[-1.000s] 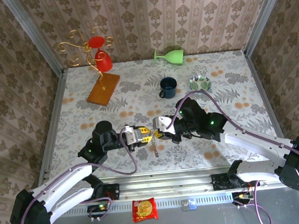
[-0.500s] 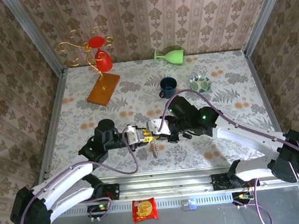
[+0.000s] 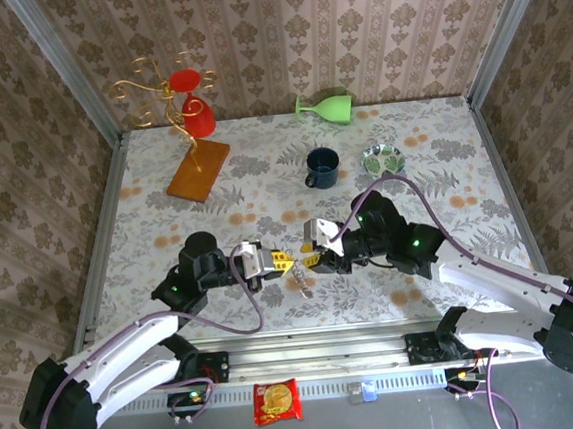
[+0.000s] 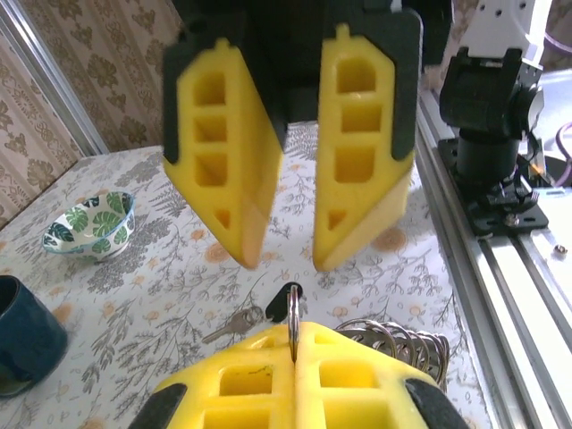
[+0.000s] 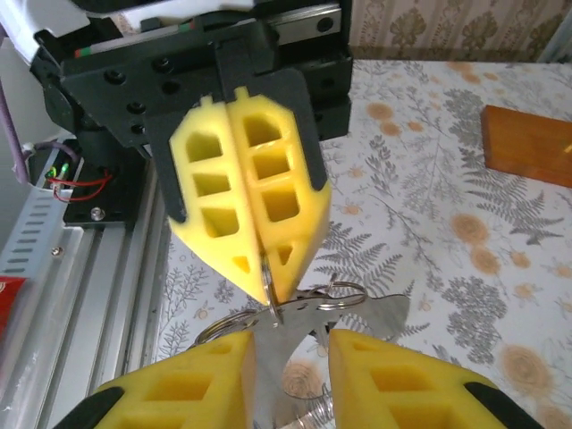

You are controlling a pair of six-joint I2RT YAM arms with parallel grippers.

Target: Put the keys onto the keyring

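Note:
My left gripper (image 3: 279,262) (image 4: 293,337) is shut on the keyring (image 4: 293,311), a thin silvery ring seen edge-on and clamped between its yellow fingertips. Facing it a short way off, my right gripper (image 3: 313,257) (image 5: 290,353) stands open. A flat silvery metal piece (image 5: 279,350) lies in the gap between its fingers. More silver rings (image 5: 332,298) hang beside it. Just beyond the keyring sit a small silver key (image 4: 231,323) and a black key head (image 4: 282,298); whether they are threaded on, I cannot tell. In the top view the bundle (image 3: 301,279) dangles between both grippers.
A blue mug (image 3: 322,167) and a leaf-patterned bowl (image 3: 383,158) stand behind the grippers. A green glass (image 3: 324,106) lies at the back wall. A gold wire stand with a red wine glass rises from a wooden base (image 3: 199,170) at back left. The metal rail (image 4: 500,268) runs along the near edge.
My left gripper has closed fully on the keyring. My right gripper has opened and drawn back a little to the right.

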